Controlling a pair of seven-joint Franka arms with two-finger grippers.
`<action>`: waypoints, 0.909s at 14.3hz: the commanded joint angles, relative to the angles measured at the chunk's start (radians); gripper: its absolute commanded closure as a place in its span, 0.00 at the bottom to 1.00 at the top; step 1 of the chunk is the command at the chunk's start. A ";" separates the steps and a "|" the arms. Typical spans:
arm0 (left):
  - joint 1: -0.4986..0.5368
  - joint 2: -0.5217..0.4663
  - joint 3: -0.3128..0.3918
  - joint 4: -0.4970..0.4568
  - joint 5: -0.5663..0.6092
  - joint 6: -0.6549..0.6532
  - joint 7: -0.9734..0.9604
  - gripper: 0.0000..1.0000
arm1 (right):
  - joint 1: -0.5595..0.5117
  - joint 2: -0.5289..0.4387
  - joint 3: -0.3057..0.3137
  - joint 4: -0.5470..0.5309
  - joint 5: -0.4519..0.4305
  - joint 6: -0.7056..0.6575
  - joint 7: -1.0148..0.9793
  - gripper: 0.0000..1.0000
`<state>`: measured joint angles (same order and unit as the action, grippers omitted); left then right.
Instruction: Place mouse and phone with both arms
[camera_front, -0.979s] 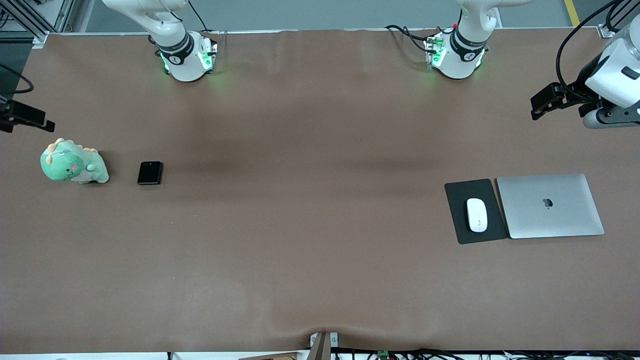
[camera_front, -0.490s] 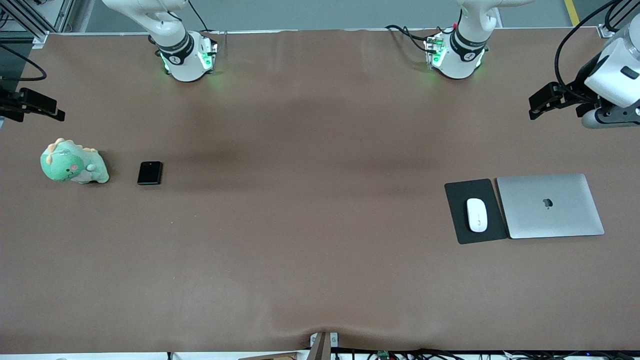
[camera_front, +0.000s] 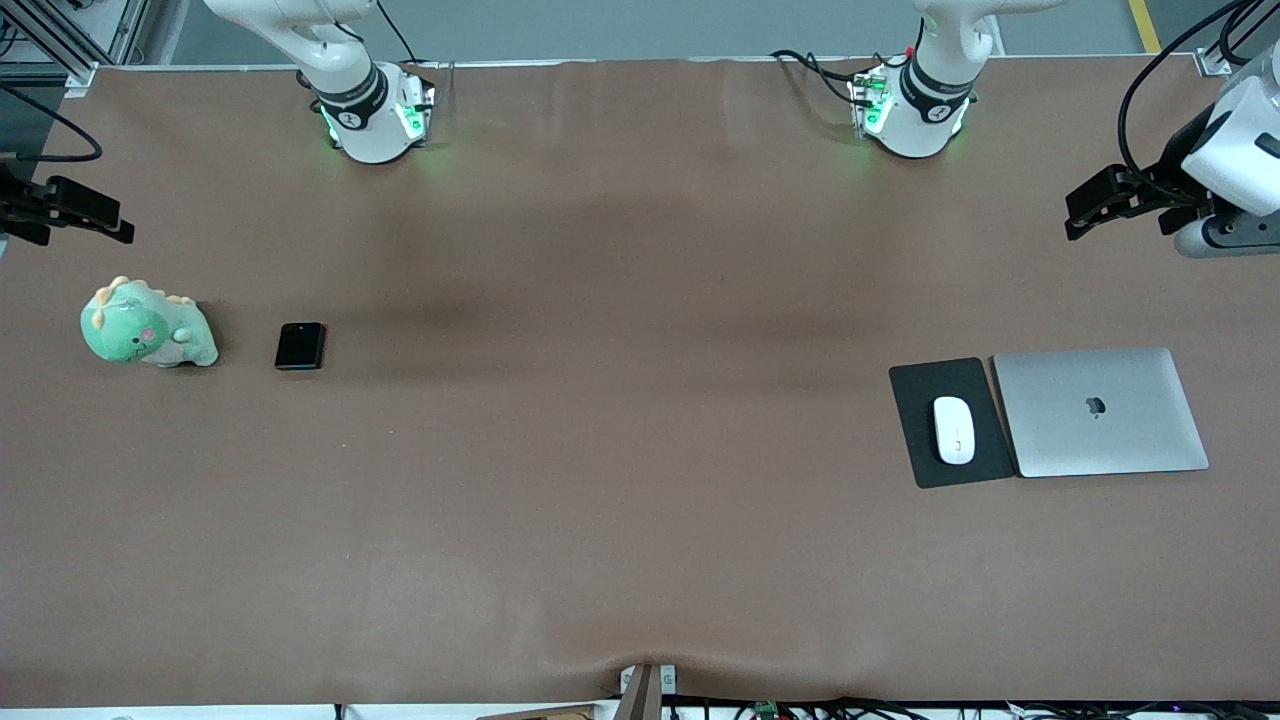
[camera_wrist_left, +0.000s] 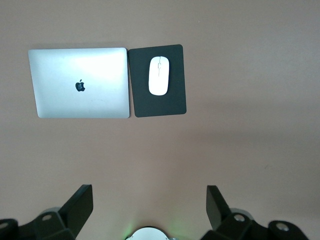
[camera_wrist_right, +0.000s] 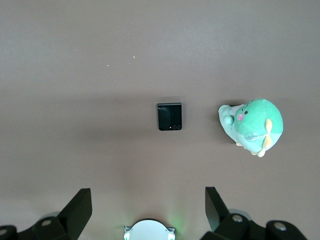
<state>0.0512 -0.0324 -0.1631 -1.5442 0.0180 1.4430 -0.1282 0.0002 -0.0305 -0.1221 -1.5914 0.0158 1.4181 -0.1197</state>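
Note:
The white mouse (camera_front: 954, 430) lies on a dark grey pad (camera_front: 915, 385) toward the left arm's end of the table. It also shows in the left wrist view (camera_wrist_left: 159, 75). The black folded phone (camera_front: 300, 346) lies on the bare table toward the right arm's end, and also shows in the right wrist view (camera_wrist_right: 169, 116). My left gripper (camera_front: 1085, 210) hangs open and empty, high over the bare table at its end (camera_wrist_left: 149, 199). My right gripper (camera_front: 100, 215) hangs open and empty, high over the table's edge at its end (camera_wrist_right: 148, 200).
A closed silver laptop (camera_front: 1100, 411) lies beside the pad, toward the left arm's end. A green plush dinosaur (camera_front: 147, 326) sits beside the phone, toward the right arm's end (camera_wrist_right: 252, 125). The brown tabletop (camera_front: 620, 420) spreads wide between the two groups.
The right gripper has come a little in over the table from its end. The left gripper has shifted only slightly. Mouse and phone have not moved.

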 joint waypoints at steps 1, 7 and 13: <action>0.006 -0.018 0.002 0.003 -0.019 -0.007 0.032 0.00 | 0.012 -0.029 0.009 -0.032 -0.025 0.016 0.014 0.00; 0.010 -0.053 0.002 -0.028 -0.026 -0.006 0.032 0.00 | 0.011 -0.029 0.010 -0.032 -0.025 0.016 0.014 0.00; 0.019 -0.035 0.002 0.006 -0.033 -0.007 0.036 0.00 | 0.012 -0.029 0.010 -0.030 -0.025 0.018 0.014 0.00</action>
<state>0.0586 -0.0560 -0.1627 -1.5445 0.0118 1.4430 -0.1202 0.0038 -0.0305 -0.1145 -1.5923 0.0150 1.4219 -0.1197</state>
